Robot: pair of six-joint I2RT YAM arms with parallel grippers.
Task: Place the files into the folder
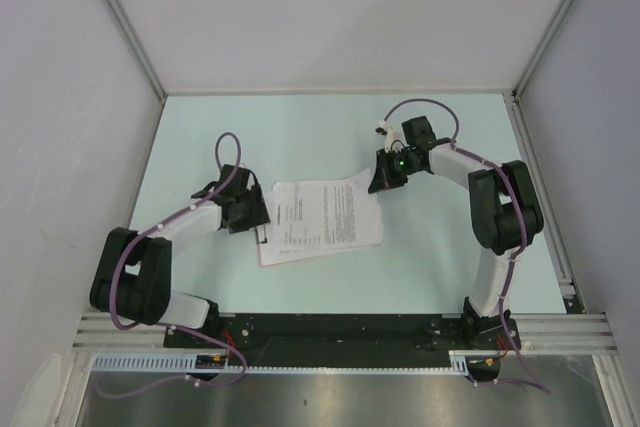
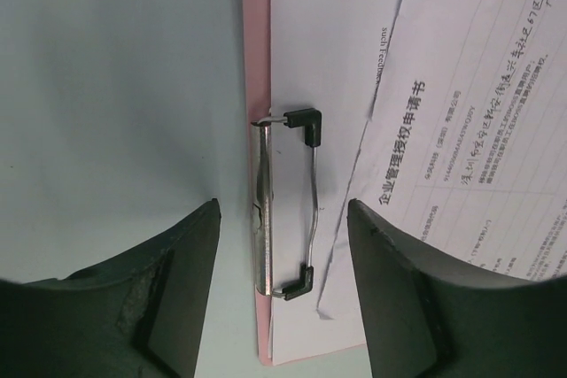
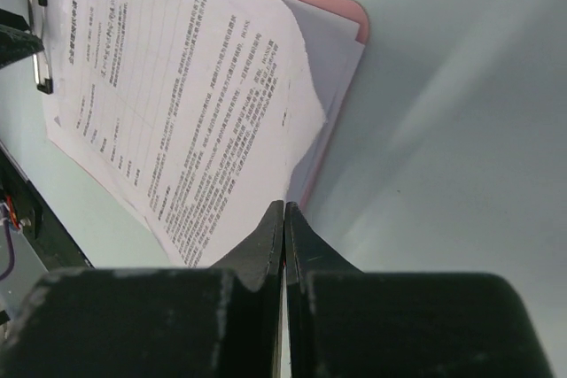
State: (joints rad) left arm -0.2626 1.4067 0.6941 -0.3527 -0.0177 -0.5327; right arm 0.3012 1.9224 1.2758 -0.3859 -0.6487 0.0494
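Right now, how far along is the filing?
Done: the files lie on the folder, but fanned and skewed. In hand: the open left gripper straddles the clip; the shut right gripper sits at the top sheet edge. Left: squaring the sheets and getting them under the clip; the top sheet lies clear of it.

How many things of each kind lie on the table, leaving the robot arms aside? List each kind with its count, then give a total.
Pink folder: 1
Metal clip: 1
Paper sheets: 2 can be told apart; more may lie hidden beneath
Total: 4
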